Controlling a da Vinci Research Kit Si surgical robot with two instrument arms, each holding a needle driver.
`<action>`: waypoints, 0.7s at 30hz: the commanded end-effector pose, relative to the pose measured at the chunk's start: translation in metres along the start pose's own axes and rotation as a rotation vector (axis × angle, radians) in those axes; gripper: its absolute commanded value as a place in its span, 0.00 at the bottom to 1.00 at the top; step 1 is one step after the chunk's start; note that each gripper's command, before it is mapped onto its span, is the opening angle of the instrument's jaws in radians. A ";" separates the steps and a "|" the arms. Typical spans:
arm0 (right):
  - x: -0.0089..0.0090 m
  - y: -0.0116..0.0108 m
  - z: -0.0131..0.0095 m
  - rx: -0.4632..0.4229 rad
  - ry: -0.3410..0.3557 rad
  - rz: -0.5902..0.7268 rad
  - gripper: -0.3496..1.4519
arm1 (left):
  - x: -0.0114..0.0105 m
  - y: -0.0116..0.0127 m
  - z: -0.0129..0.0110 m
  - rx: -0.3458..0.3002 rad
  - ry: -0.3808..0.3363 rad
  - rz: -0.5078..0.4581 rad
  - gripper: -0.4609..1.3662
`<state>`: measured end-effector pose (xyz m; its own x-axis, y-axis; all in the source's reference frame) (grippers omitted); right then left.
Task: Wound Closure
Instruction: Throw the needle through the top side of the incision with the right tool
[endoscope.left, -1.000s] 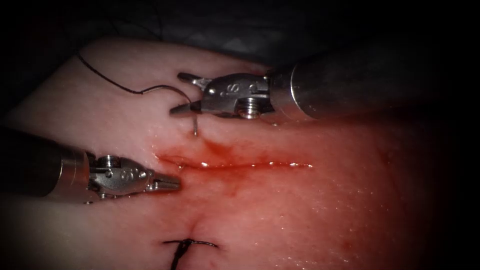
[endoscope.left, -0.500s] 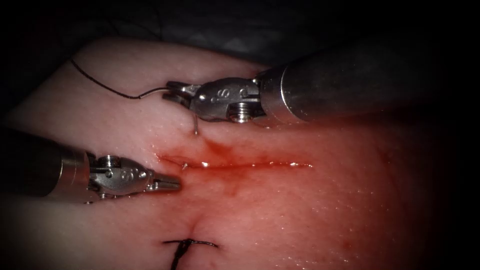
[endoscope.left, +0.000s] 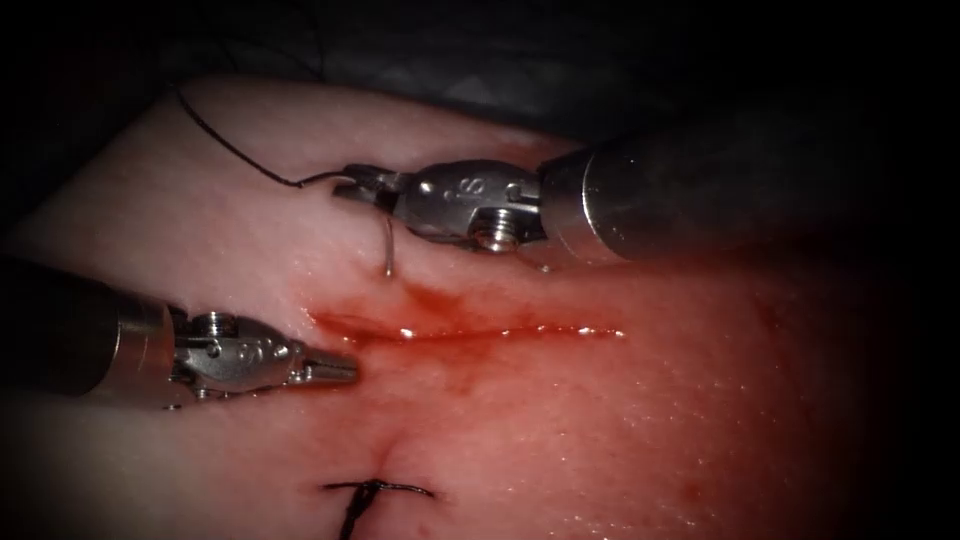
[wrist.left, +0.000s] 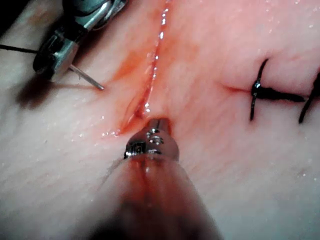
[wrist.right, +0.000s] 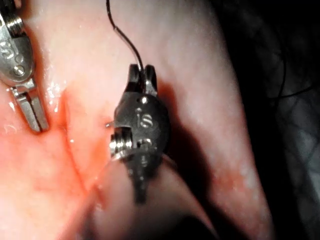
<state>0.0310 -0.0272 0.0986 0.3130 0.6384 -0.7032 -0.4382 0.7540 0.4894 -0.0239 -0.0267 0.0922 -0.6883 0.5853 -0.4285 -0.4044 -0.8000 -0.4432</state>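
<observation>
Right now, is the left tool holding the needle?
No: the needle sits in the right tool; the left tool is shut on nothing.

- The right tool (endoscope.left: 365, 186) is bright, polished metal with an engraved mark and a screw head; its shaft, away from the cut (endoscope.left: 470, 330), looks brushed and duller.
- The left tool (endoscope.left: 335, 370) is the same shiny steel, catching highlights beside the cut.
- The needle (endoscope.left: 388, 245), above the cut, is thin, smooth, gleaming wire.
- The thread (endoscope.left: 235, 150) is dark, matt and fine.
- The tissue (endoscope.left: 600, 430) looks soft, moist and faintly pebbled; pale away from the cut.
- The red fluid (endoscope.left: 430, 300) along the cut is wet and glossy.
- The stitch (endoscope.left: 375, 490) below the cut is dark matt thread.
</observation>
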 end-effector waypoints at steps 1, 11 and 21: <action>-0.0001 0.0000 0.0000 0.000 0.009 0.010 0.00 | 0.0000 -0.0001 -0.0001 -0.011 0.001 0.001 0.10; 0.0003 0.0018 -0.0001 0.016 0.058 0.030 0.00 | -0.0004 -0.0002 -0.0006 -0.017 0.000 -0.007 0.10; 0.0009 0.0030 -0.0006 0.018 0.061 -0.022 0.00 | -0.0011 -0.0002 -0.0008 -0.023 -0.032 -0.014 0.11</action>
<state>0.0294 -0.0244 0.0991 0.2683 0.6143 -0.7420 -0.4156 0.7687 0.4862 -0.0225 -0.0271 0.0921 -0.7009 0.5925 -0.3971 -0.4061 -0.7892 -0.4607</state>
